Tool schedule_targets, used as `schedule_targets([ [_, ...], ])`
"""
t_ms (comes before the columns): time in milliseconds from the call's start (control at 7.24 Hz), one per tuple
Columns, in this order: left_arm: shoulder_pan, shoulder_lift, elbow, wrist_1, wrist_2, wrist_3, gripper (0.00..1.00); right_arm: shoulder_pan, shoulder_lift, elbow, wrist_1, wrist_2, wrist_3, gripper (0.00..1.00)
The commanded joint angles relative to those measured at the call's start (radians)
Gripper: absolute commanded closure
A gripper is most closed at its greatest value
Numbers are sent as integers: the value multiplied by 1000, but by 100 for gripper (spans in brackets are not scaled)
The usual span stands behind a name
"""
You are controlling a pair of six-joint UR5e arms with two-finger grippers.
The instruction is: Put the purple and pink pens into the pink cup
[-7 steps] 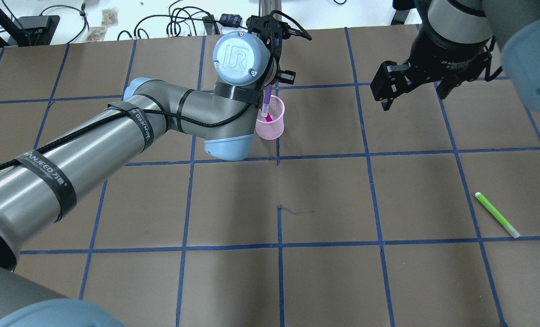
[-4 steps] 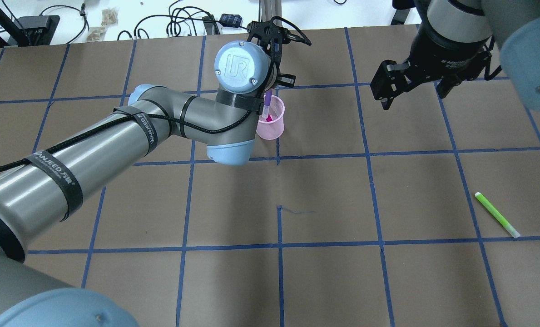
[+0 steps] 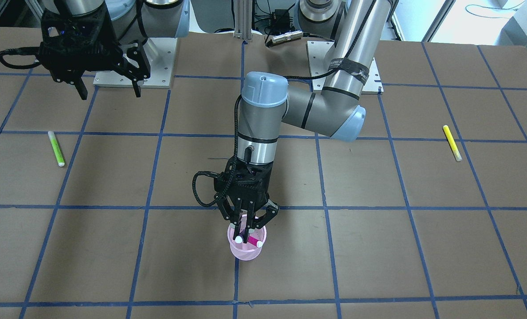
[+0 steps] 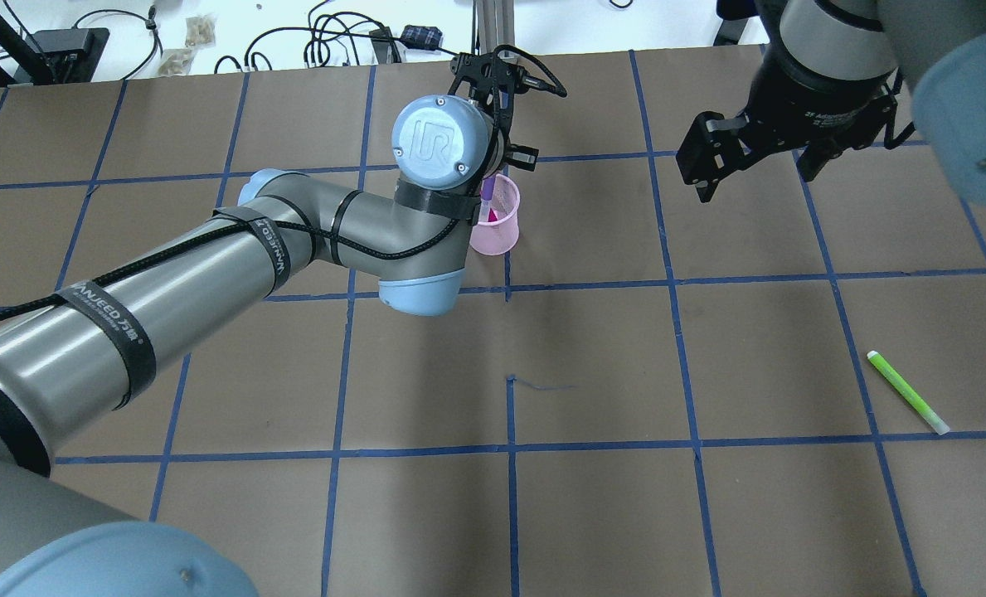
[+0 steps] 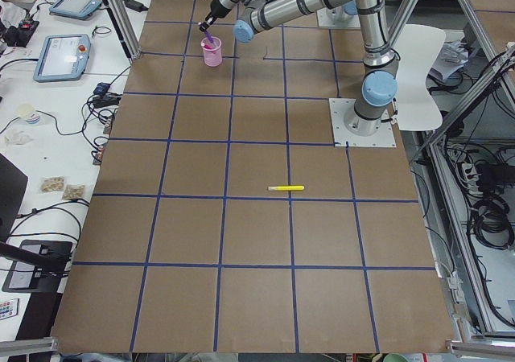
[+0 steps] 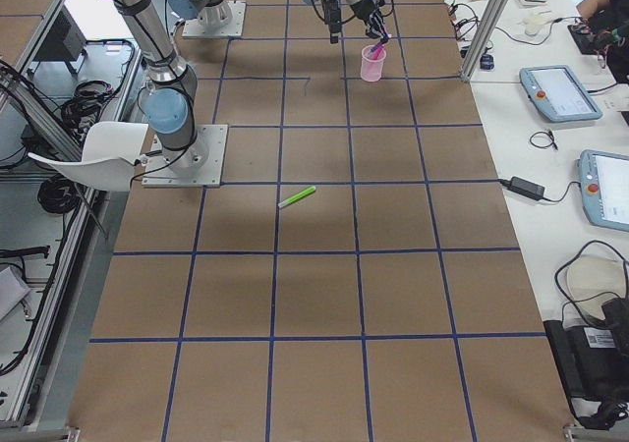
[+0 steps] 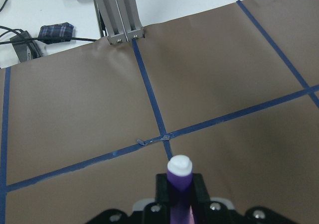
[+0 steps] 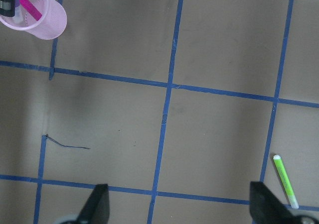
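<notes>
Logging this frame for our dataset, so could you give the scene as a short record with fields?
left end effector: above pink cup, shut on purple pen, pen's lower end inside the cup
pink pen: in the cup, leaning
right end effector: open, empty, away from the cup
other pens: green pen and yellow pen lying on table
status: purple pen not yet released

Pink cup [image 3: 245, 255], purple pen [image 7: 178, 181] (wht cap), blue-grid brn tbl [image 3: 378, 248].
</notes>
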Motion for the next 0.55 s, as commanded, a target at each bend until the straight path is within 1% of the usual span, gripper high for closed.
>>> schedule_targets([
  [0,0,-2,-9,26,52,12,33,0,1,4,0,2,-2,0],
  [138,0,-2,-10,26,51,11,19,2,1,5,0,3,1,0],
  [415,0,0,-3,16,51,11,4,2,-2,4,0,-1,1,0],
])
